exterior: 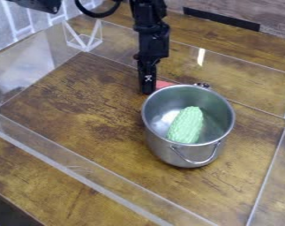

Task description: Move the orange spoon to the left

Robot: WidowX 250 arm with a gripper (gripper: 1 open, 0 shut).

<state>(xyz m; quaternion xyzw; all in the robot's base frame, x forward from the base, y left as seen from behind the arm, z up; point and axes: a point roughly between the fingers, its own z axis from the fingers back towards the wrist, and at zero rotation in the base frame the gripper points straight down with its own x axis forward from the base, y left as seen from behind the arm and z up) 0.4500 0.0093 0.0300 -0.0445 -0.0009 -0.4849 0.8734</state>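
The tool (147,86) stands upright on the worktop (74,106), partly covering the orange spoon beside the steel pot (187,124); its grip is unclear.

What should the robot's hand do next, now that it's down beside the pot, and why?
Probably close and lift slightly. The hand points down at the table, right behind the steel pot, where the orange spoon lies partly hidden beneath it. Whether the spoon is gripped cannot be told, so securing it should come before moving left.
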